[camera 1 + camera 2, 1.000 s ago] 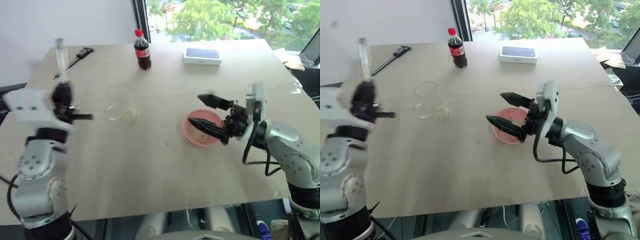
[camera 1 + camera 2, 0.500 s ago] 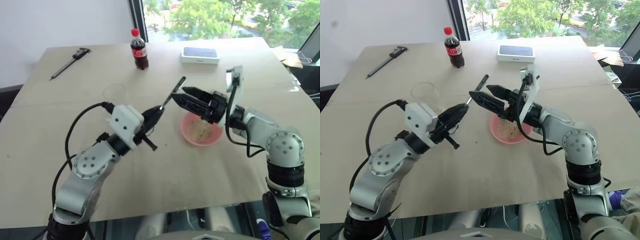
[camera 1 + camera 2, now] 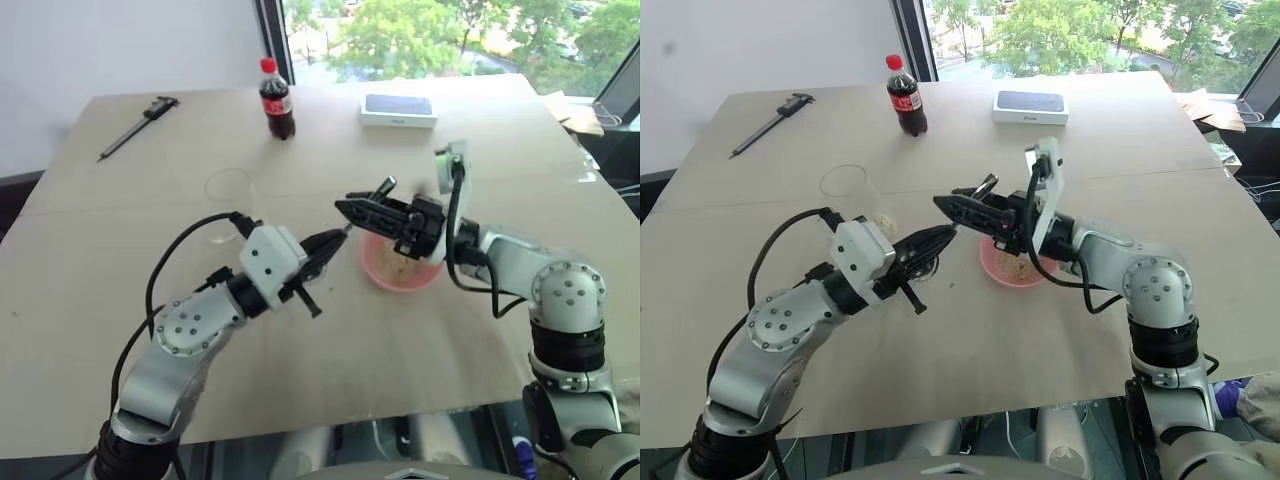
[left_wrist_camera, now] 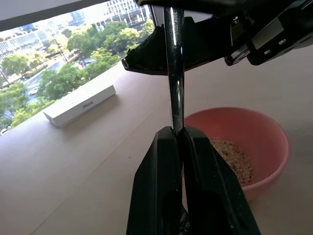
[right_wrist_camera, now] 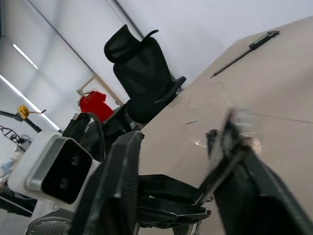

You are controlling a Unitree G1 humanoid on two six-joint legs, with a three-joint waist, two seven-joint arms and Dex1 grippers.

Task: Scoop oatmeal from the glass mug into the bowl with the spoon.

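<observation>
Passing the spoon [image 4: 173,73] from one arm to the other, by the look of it, above the table by the far left edge of the bowl [image 3: 372,272]. Having swung in from the far left of the table, where it was holding the spoon upright a second ago, and now offering it at a slant towards the right, with the left gripper [image 3: 335,238] pressed together on the lower end of the handle. Narrowing the right gripper [image 3: 348,210] from its wide spread of half a second ago, with the shaft now lying between the two black fingers. Not yet clamping, judging from the right wrist view, where a gap is showing on one side of the spoon. Leaving the end of the handle sticking out above the right gripper.

Carrying no oatmeal [image 4: 230,154] on the spoon at present; keeping a pale heap of it in the pink bowl. Leaving the glass mug [image 3: 228,190] well apart, to the left and further back on the table, with a small pale heap low at its side, whether inside the glass or on the table not being clear. Meaning, probably, a change of scooping hand, with the left gripper needing to hold on until the right one is pinching firmly.
</observation>
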